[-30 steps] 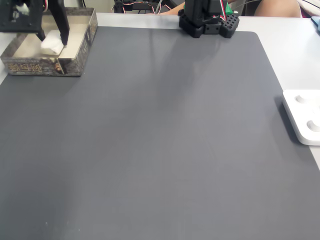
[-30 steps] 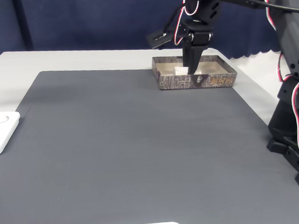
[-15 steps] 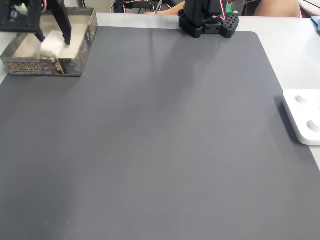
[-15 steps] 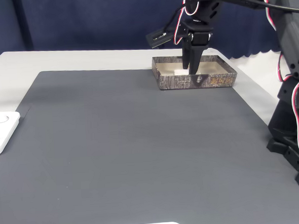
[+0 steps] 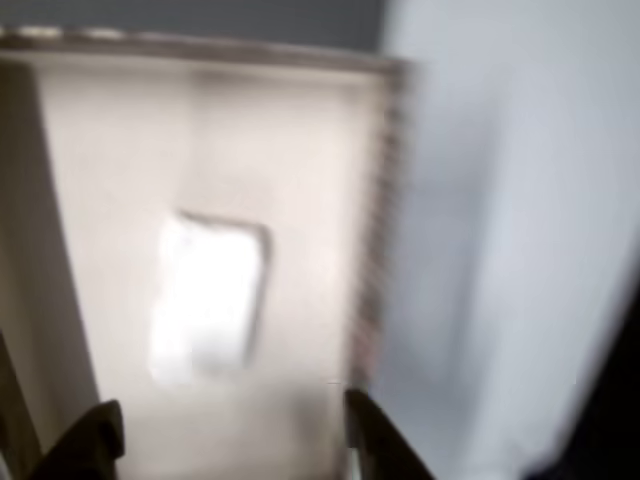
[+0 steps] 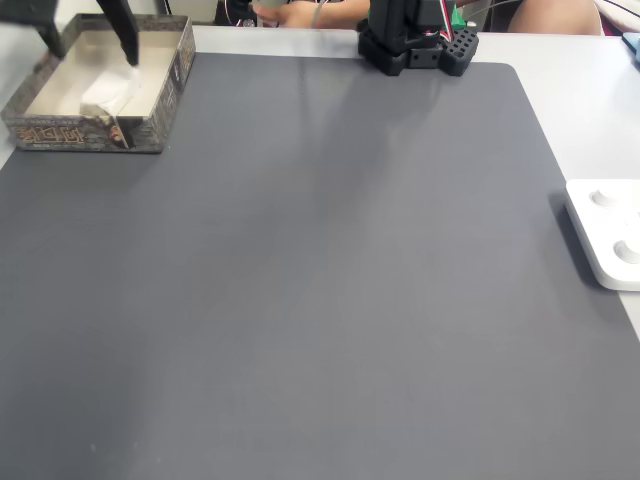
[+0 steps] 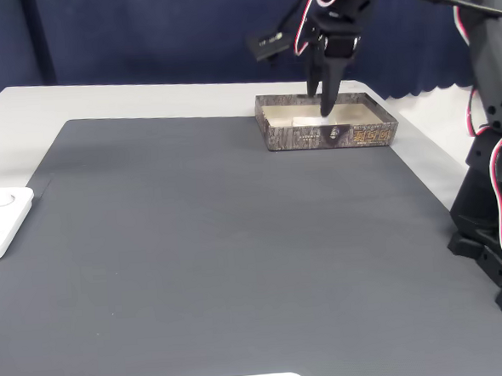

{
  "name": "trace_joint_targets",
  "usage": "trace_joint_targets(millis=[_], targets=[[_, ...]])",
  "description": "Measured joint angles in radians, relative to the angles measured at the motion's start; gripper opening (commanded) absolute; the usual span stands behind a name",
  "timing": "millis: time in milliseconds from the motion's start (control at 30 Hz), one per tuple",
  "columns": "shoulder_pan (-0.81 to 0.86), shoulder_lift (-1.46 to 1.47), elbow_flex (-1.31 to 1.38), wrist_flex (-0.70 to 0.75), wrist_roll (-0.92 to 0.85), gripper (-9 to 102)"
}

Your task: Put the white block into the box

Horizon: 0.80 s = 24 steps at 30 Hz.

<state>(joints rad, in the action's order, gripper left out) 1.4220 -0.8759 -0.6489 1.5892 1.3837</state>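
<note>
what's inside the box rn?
The white block lies flat on the floor of the box, free of the open claw above. Near wall hides some floor.

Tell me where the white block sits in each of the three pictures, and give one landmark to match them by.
Other view: the white block lies left of centre, blurred, on the box floor.
A fixed view: the block is at upper left, inside the box.
Another fixed view: it is a pale sliver above centre, behind the box's front wall, below the open end effector.
Shared landmark: the box, whose walls surround the block in all three.
</note>
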Motion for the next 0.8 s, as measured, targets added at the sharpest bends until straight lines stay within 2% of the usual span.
trace_joint_targets(millis=[267, 567, 667, 800], targets=[[-0.005, -0.229, -0.183, -0.028, -0.051, 32], [-0.12, -0.558, -0.512, -0.086, -0.135, 33], [-0.193, -0.706, -0.68, -0.117, -0.221, 31], [-0.336, -0.908, -0.896, -0.129, -0.437, 29]])
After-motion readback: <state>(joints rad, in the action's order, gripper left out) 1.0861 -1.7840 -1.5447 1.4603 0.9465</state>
